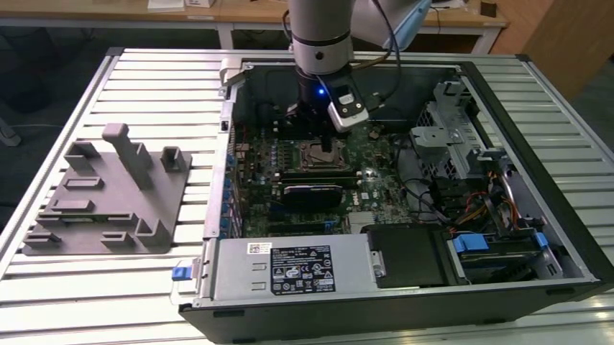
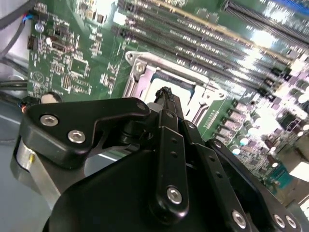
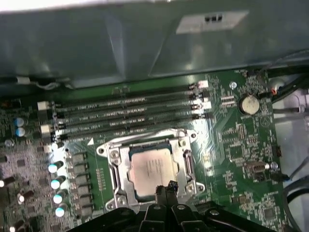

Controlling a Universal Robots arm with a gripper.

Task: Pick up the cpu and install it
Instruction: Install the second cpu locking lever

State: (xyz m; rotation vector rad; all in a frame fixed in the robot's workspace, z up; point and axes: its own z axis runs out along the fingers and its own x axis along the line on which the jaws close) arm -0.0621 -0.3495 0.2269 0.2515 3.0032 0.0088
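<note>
The cpu [image 3: 148, 170], a small square chip with a pale silver top, lies flat inside the metal socket frame [image 3: 114, 166] on the green motherboard [image 3: 231, 145]. My gripper [image 3: 166, 189] hovers just over the chip's edge with its thin black fingers pressed together and nothing between them. In the second wrist view the fingertips [image 2: 166, 93] stand over the same socket frame [image 2: 140, 67]. The exterior view has the gripper [image 1: 327, 147] reaching down into the open computer case [image 1: 537, 237] above the socket [image 1: 313, 157].
Several memory slots [image 3: 125, 116] run beside the socket. A grey fixture [image 1: 106, 194] with upright posts sits on the slatted table at the exterior view's left. Cables and drive bays [image 1: 479, 187] crowd the case's other side, and a power supply [image 1: 287, 267] lies at its near end.
</note>
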